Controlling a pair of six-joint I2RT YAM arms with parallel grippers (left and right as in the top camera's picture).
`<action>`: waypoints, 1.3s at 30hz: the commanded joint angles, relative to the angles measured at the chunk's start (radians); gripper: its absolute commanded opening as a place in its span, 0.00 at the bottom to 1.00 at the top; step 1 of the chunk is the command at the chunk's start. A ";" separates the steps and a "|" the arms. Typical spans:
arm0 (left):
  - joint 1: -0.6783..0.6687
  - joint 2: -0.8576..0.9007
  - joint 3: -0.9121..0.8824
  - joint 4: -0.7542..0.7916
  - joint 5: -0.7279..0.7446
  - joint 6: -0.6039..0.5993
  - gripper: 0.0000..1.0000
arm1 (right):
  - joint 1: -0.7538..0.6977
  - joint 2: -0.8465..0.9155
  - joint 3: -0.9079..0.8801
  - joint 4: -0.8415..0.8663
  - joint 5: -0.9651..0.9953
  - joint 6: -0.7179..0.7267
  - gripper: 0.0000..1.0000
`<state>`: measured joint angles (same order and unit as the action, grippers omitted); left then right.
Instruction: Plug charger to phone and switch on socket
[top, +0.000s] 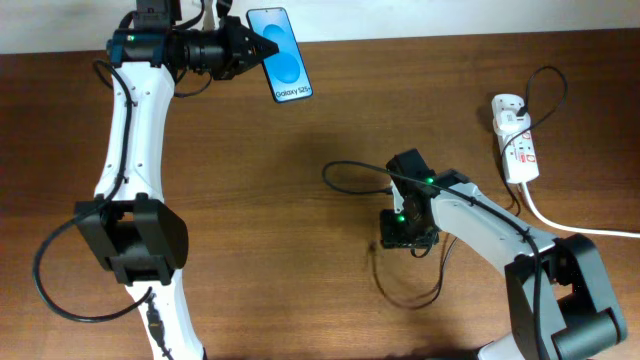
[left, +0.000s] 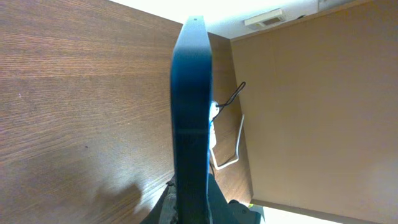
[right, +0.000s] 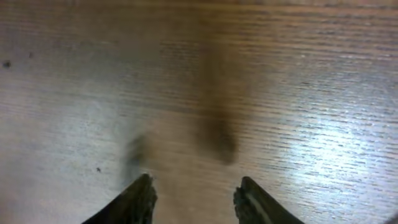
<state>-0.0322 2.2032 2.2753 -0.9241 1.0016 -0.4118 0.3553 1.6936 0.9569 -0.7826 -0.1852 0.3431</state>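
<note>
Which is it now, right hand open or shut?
Open: the right hand shows its fingertips apart, with only bare table between them.

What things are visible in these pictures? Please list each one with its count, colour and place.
phone: one, black frame and blue screen, far table edge, gripped by the left fingers
power strip: one, white with red markings, right side
power cord: one, thick, white, running from the strip off the right edge
charger cable: one, thin, black, lying near the right arm
table: one, brown wood
left fingers: black, shut on the phone
right fingers: dark, apart, empty, above bare wood
left arm, right arm: white and black
</note>
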 joint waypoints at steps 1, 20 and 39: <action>0.003 0.003 0.013 0.005 0.023 0.017 0.00 | 0.002 0.003 -0.007 0.023 0.010 0.014 0.53; 0.003 0.003 0.013 0.002 0.023 0.017 0.00 | 0.143 0.004 -0.010 -0.099 -0.151 0.032 0.32; 0.003 0.003 0.013 0.002 0.023 0.017 0.00 | 0.144 0.004 -0.084 0.014 -0.226 0.037 0.25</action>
<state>-0.0322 2.2032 2.2753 -0.9276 1.0008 -0.4118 0.4980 1.6955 0.8803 -0.7727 -0.4019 0.3748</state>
